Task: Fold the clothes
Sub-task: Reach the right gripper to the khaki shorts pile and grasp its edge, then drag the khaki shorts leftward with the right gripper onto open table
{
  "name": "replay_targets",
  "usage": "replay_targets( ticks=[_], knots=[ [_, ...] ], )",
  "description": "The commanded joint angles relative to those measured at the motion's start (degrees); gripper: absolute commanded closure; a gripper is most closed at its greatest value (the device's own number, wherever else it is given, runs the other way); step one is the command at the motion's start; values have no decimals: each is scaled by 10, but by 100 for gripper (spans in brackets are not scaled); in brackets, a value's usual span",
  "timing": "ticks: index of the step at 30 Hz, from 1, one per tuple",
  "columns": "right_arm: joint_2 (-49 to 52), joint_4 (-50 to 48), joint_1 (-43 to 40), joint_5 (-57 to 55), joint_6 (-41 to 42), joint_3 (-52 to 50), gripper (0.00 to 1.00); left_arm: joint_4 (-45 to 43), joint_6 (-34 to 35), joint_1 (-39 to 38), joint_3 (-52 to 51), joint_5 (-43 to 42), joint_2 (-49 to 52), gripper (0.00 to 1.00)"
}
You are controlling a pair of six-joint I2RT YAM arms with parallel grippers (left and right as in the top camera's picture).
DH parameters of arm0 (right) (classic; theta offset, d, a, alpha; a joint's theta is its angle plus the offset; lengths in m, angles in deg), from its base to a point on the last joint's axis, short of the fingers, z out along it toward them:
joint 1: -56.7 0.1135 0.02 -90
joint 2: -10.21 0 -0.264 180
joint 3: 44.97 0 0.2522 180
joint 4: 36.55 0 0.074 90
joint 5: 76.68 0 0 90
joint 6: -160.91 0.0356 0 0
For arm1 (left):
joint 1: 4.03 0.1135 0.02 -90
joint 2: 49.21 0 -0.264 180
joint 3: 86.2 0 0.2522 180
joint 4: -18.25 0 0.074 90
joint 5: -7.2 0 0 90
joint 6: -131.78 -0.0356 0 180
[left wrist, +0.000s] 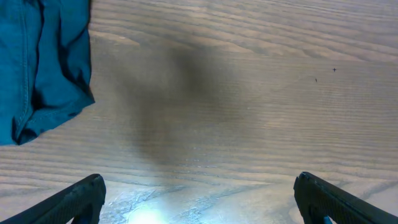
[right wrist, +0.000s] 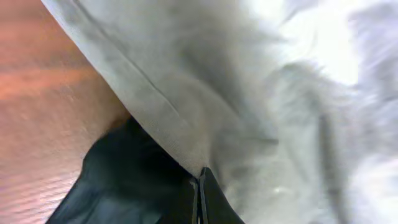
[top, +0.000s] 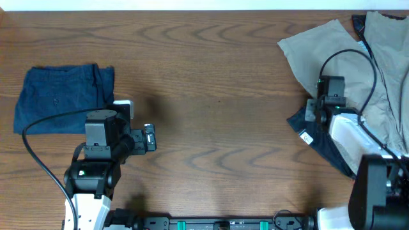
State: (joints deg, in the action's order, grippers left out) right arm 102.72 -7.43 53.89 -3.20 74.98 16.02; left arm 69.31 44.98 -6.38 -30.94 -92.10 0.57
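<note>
The light khaki shorts [top: 319, 45] lie crumpled at the far right of the table, partly over a dark garment [top: 316, 135]. My right gripper [top: 319, 102] is down at their lower left edge. In the right wrist view its fingers [right wrist: 198, 186] are pressed together on the hem of the khaki shorts [right wrist: 249, 93], with the dark garment [right wrist: 124, 180] just to the left. My left gripper [top: 148, 137] hangs open and empty over bare wood, with its fingers wide apart in the left wrist view [left wrist: 199, 199].
A small folded navy-blue pair of shorts [top: 61, 99] lies at the far left and also shows in the left wrist view [left wrist: 37, 62]. The wooden table [top: 217, 96] spans the middle. A black cable [top: 348, 57] loops over the khaki fabric.
</note>
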Motion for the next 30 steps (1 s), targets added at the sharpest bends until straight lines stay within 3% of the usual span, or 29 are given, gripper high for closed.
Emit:
replay_targets(
  ticks=[1, 12, 23, 27, 30],
  knots=[
    [-15, 7, -3, -2, 1, 14, 99, 2, 5, -1, 13, -8, 1, 2],
    [-8, 20, -2, 39, 1, 16, 99, 2, 5, -1, 13, -8, 1, 2],
    [-117, 31, 32, 452, 18, 140, 99, 0, 5, -1, 13, -8, 1, 2],
    [-128, 5, 97, 489, 101, 147, 99, -2, 5, -1, 13, -7, 1, 2],
    [-119, 3, 150, 486, 116, 147, 99, -5, 5, -1, 13, -7, 4, 2]
  ],
)
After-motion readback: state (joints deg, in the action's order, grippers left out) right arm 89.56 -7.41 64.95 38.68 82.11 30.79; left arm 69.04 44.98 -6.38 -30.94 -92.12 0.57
